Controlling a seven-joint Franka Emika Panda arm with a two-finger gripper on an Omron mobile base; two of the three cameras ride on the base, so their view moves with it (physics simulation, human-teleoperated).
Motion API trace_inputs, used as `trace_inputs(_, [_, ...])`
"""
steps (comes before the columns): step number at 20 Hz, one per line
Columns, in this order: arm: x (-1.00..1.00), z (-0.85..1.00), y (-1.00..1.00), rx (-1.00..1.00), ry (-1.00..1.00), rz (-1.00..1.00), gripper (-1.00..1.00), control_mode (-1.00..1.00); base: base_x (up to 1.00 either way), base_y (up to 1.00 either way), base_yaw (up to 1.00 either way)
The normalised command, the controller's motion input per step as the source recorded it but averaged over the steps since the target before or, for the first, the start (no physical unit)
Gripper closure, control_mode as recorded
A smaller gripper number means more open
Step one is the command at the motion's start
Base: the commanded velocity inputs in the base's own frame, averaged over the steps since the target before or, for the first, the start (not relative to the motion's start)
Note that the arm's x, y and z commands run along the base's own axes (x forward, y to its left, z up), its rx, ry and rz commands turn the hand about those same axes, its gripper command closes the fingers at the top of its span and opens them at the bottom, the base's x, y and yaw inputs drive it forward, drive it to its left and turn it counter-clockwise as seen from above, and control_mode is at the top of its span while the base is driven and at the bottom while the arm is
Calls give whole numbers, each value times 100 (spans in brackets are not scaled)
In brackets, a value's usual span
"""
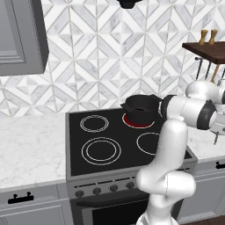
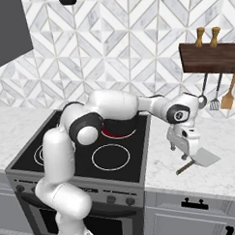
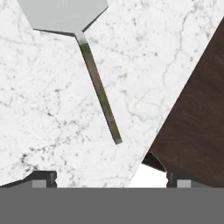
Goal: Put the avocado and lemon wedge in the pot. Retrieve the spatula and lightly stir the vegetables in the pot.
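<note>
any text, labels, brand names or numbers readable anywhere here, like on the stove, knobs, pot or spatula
None: no readable text, label, brand or number in any view.
Stove: plain black top, burner rings only.
Stove knobs: no markings can be made out at this size.
Pot: plain black.
Spatula: bare grey head and dark handle.
Wooden shelf and its hanging utensils: unmarked.
</note>
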Motion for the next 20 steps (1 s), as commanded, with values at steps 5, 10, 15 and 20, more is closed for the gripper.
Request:
trace_inputs(5, [-17, -17, 0, -3, -19, 0, -100, -100, 0, 0, 0])
trace_inputs(10, [1, -40, 0, -18, -34, 0, -100, -100, 0, 0, 0])
trace_inputs(15, [0, -15, -3, -14, -11, 2, -100, -100, 0, 0, 0])
trace_inputs(20, [0, 0, 0, 0, 4, 11, -100, -100, 0, 0, 0])
